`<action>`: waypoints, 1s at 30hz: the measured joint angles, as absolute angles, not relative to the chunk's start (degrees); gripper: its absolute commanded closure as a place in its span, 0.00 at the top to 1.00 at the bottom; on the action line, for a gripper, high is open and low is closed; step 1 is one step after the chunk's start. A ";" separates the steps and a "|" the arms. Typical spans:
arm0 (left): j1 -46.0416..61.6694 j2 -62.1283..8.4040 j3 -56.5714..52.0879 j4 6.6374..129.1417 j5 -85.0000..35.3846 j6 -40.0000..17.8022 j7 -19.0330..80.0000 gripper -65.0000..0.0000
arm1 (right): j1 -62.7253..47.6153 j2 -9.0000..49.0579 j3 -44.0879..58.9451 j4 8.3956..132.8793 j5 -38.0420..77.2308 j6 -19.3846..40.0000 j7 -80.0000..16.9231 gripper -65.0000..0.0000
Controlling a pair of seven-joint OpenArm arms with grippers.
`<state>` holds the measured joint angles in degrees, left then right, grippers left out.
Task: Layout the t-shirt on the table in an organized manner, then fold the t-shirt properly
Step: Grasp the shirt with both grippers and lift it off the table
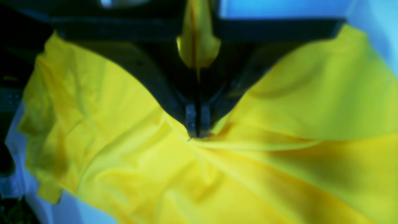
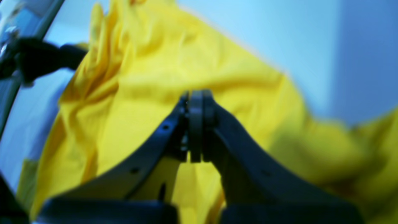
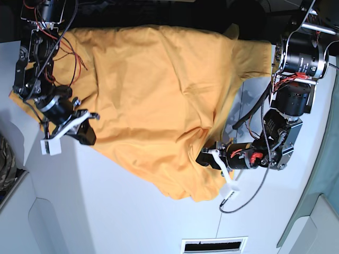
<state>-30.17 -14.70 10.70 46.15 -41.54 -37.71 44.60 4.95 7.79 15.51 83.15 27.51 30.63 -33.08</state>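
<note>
Base view, seen from above. The table is a wide white top; a thin dark seam runs across it near the right gripper. A slotted vent sits in the surface at the frame's lower edge. At the far left edge a scrap of camouflage cloth shows beside the table. Dark space lies behind the table at the top of the frame.

The shirt lies spread over the upper half of the table, rumpled, with one sleeve reaching toward the left arm's base. Its lower edge runs diagonally from one gripper to the other, and a loose corner hangs past the left gripper toward the vent.

Right arm: it descends the left side of the base view, wires exposed, and bends so that the gripper meets the shirt's edge. In the right wrist view the gripper has its fingertips pressed together, with yellow cloth running up between the finger arms, so it is pinching the shirt.

Left arm: it descends the right side of the base view and turns inward, the gripper lying level with the table at the shirt's edge. In the left wrist view the gripper has its fingertips closed on a fold of the shirt; creases radiate from the tips, and a strip of cloth passes back between the fingers. Pale table surface shows beyond the cloth's edge.
</note>
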 measured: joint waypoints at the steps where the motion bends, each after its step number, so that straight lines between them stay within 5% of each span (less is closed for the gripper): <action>1: -29.85 -15.35 10.70 47.51 -43.05 -38.46 45.10 0.00 | 7.16 7.75 15.44 81.56 26.50 30.39 -32.56 0.00; 4: -28.25 -17.34 10.76 51.11 -46.11 -39.11 46.24 0.00 | 14.11 7.42 14.92 73.63 23.00 29.41 -30.72 0.03; 8: -25.34 -18.70 10.70 56.05 -51.48 -39.16 51.81 0.00 | 22.09 7.18 12.99 61.17 18.90 29.63 -24.32 0.28; 10: -23.40 -18.52 10.70 57.49 -54.68 -39.27 55.70 0.00 | 25.63 7.16 11.77 54.76 14.83 29.43 -19.64 0.31; 19: -12.27 -18.59 10.85 58.37 -60.93 -39.29 60.55 0.00 | 31.33 7.14 0.47 33.82 10.31 29.34 -12.05 0.31; 24: -9.21 -18.11 10.76 56.86 -50.68 -40.34 48.25 0.00 | 31.38 7.31 -2.09 33.54 10.46 29.85 -11.29 0.01; 30: -12.40 -16.64 10.63 50.35 -40.27 -42.87 40.69 0.00 | 30.26 7.31 -2.17 36.49 10.87 31.33 -14.66 0.00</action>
<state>-12.40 -16.64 10.63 50.35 -40.27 -42.87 40.69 30.26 7.31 -2.17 36.49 10.87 31.33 -14.66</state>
